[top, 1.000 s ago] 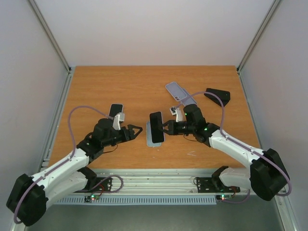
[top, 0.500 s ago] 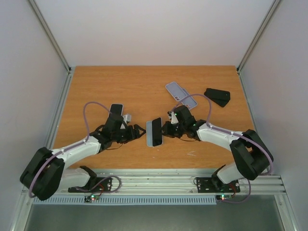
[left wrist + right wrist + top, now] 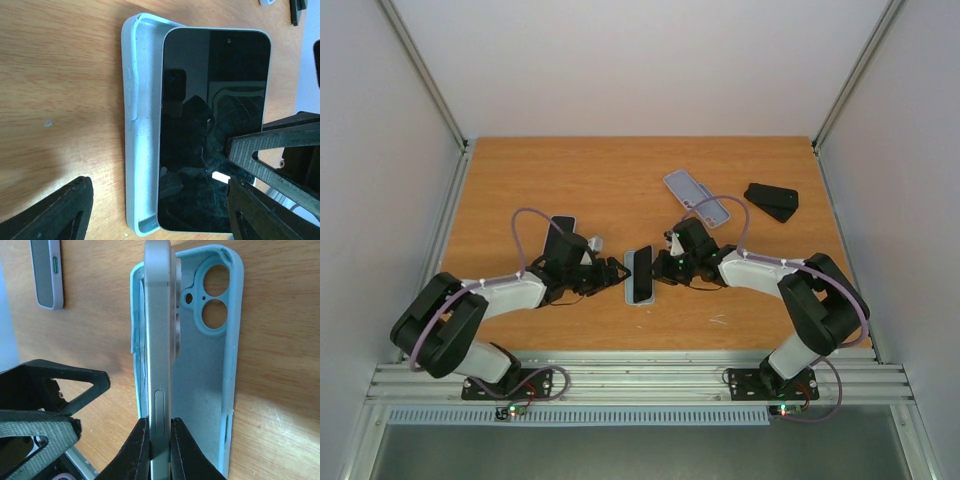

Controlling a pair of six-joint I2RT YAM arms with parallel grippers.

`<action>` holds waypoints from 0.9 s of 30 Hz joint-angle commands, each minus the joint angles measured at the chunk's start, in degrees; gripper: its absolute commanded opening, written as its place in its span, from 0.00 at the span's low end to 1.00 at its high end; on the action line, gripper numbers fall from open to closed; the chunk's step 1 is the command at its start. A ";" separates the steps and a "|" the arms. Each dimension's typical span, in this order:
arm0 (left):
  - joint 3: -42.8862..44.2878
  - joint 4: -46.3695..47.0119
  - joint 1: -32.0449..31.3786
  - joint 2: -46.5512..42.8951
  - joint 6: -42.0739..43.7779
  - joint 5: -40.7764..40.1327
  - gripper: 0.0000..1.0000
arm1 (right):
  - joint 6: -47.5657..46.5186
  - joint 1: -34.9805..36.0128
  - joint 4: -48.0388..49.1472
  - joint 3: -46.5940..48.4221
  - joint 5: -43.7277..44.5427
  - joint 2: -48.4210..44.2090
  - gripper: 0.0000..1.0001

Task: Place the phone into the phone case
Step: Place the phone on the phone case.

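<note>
A light blue phone case [image 3: 638, 297] lies open side up on the wooden table. It also shows in the left wrist view [image 3: 142, 125] and the right wrist view [image 3: 212, 375]. The phone [image 3: 643, 270] has a black screen [image 3: 212, 115] and a silver side [image 3: 159, 330]. It stands tilted, one long edge down in the case. My right gripper [image 3: 661, 268] is shut on the phone's lower part, one finger on each face [image 3: 160, 440]. My left gripper [image 3: 611, 272] is open, its fingers straddling the case's end [image 3: 157, 215], touching nothing.
A lilac cased phone [image 3: 696, 198] and a black wedge-shaped object [image 3: 772, 200] lie at the back right. Another phone [image 3: 561, 226] lies behind the left arm, also seen in the right wrist view [image 3: 47, 272].
Both arms stretched forward and down. The right gripper brought the phone down from above the table into the case. The left gripper moved right, up to the case.
</note>
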 commanded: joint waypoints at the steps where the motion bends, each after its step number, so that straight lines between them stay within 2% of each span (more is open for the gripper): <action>1: 1.66 6.30 -0.12 3.43 -0.73 1.80 0.73 | 1.46 0.42 3.70 2.20 -1.32 1.17 0.01; 15: 1.89 11.60 -2.12 9.73 -2.76 3.74 0.66 | 2.90 0.39 6.10 1.67 -3.77 6.10 0.01; 27: 1.58 11.07 -3.44 9.12 -2.19 3.37 0.59 | 2.25 2.54 5.38 0.29 -10.00 10.73 0.01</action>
